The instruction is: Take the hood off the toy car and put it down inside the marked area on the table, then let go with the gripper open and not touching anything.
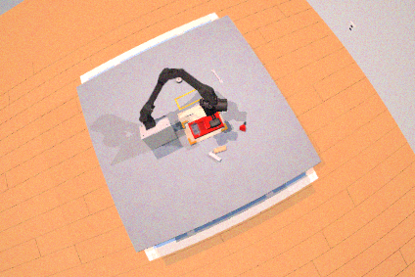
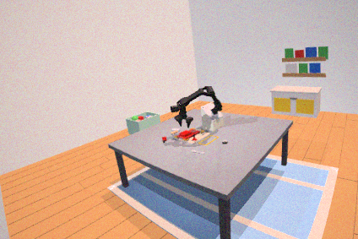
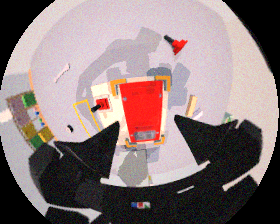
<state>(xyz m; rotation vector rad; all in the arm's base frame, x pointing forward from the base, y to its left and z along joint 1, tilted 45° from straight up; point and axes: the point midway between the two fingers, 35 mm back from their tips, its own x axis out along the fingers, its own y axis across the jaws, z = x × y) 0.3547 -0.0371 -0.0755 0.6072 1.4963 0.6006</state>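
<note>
Open Gripper Poised Above Toy Car's Red Hood

On a gray table (image 1: 245, 189) (image 2: 249, 150), a black robotic arm (image 1: 158, 91) (image 2: 194, 97) reaches over the red hood (image 1: 206, 124) (image 2: 184, 134) (image 3: 142, 107), which lies on the toy car between orange corner pieces (image 3: 119, 85). The gripper (image 1: 214, 120) (image 2: 185, 126) (image 3: 148, 120) hangs above it, fingers spread wide and pointing down, with nothing between them. The yellow-outlined marked area (image 1: 177, 104) (image 2: 213, 141) (image 3: 80, 102) is to one side of the car, the hood lying outside it. Between the two sits a pale board (image 1: 190, 115) (image 3: 112, 119), bearing a small red piece with a black stem (image 3: 102, 104). Another red-and-black piece (image 1: 243, 127) (image 2: 164, 138) (image 3: 178, 46) rests apart from the car, on the table. Near the car's opposite side are a tan block (image 1: 220, 149) (image 3: 192, 105) and a white piece (image 1: 214, 157) (image 3: 198, 114), while a thin pale stick (image 1: 216, 75) (image 2: 197, 151) (image 3: 62, 73) lies beyond the yellow outline.
</note>
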